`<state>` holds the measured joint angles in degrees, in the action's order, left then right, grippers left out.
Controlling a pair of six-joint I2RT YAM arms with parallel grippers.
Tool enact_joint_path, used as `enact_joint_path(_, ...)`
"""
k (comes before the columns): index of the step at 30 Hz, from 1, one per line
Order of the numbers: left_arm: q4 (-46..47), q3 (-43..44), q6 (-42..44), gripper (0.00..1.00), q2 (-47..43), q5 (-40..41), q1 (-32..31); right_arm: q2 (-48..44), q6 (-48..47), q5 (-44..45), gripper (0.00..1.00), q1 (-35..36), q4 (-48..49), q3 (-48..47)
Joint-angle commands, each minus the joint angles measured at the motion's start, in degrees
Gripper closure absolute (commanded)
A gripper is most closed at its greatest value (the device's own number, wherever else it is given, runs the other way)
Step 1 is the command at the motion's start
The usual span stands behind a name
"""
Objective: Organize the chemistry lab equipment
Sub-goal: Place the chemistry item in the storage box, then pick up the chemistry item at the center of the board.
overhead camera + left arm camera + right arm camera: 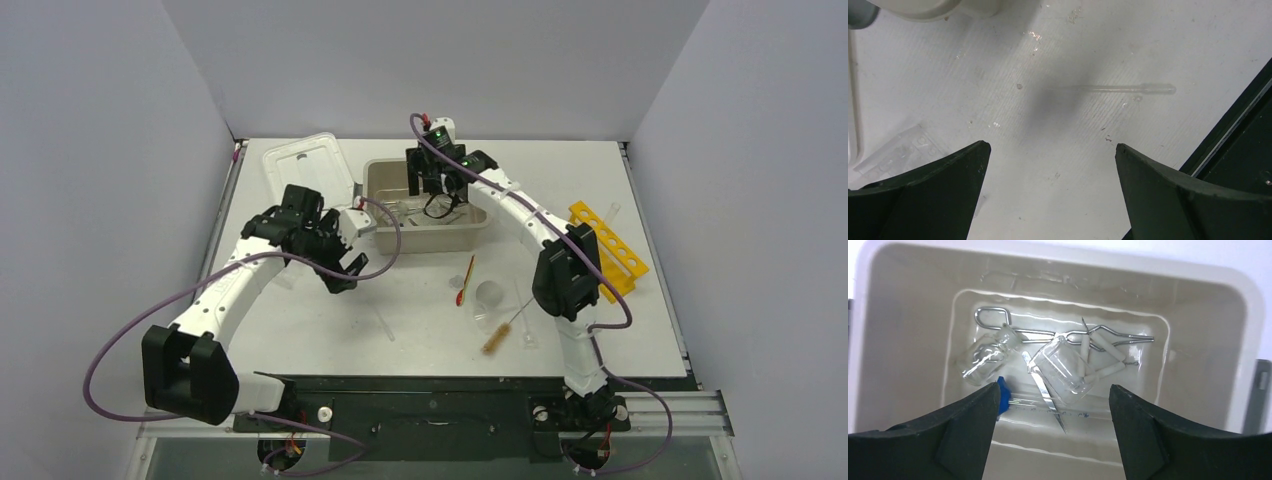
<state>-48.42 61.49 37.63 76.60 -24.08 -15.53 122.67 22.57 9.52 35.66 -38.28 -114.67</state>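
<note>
Tub (898, 340) holds one vial (985, 357), one beaker (1063, 371), one tube (1028, 402) partly hidden behind wide right fingers (948, 440). Wide left fingers (923, 200) hover over one faint pipette (1128, 89).

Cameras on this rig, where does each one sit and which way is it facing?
Top external: above and behind the robot, looking down on the table; left arm and right arm show.
Left wrist: on the left arm, facing down at a clear pipette; left gripper shows.
Right wrist: on the right arm, facing down into the beige tub; right gripper shows.
Shared: top external and right wrist both show the beige tub.
</note>
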Motion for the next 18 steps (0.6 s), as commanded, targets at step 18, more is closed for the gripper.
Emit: enact_joint_path(18, 0.24, 17.8, -18.94, 0.04, 4.73, -6.86, 18.1, -25.03, -10.12, -2.77, 0.36, 25.75, 10.9, 28.87)
